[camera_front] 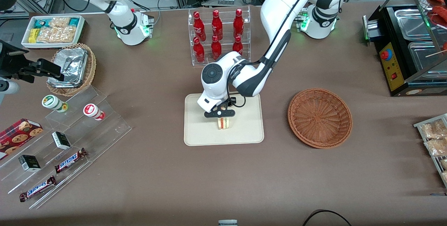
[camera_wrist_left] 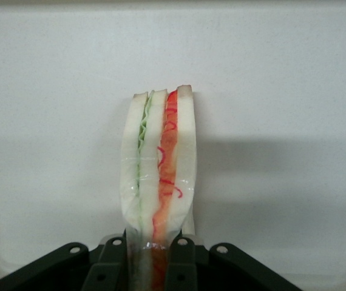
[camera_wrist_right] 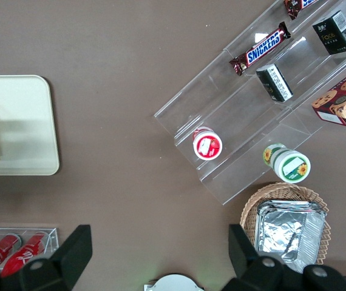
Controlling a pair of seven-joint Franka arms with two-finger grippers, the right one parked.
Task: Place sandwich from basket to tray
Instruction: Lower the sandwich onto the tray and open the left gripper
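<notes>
The sandwich [camera_front: 224, 123] is a wrapped wedge of white bread with red and pale-green filling, standing on edge over the middle of the cream tray [camera_front: 244, 128]. My gripper [camera_front: 220, 114] comes down on it from above and is shut on it. The wrist view shows the sandwich [camera_wrist_left: 158, 163] pinched between the two black fingers [camera_wrist_left: 181, 267], with the gripper [camera_wrist_left: 150, 267] at its upper edge and the tray [camera_wrist_left: 282, 91] filling the background. I cannot tell whether the wedge touches the tray. The reddish-brown basket [camera_front: 319, 117] sits empty beside the tray, toward the working arm's end.
A clear rack of red bottles [camera_front: 217, 34] stands just past the tray, farther from the front camera. Toward the parked arm's end are a stepped acrylic shelf with snack bars and cups [camera_front: 66, 138], a tan wicker basket of foil containers [camera_front: 71, 67] and a white snack box [camera_front: 52, 30]. A black food warmer [camera_front: 408, 51] stands at the working arm's end.
</notes>
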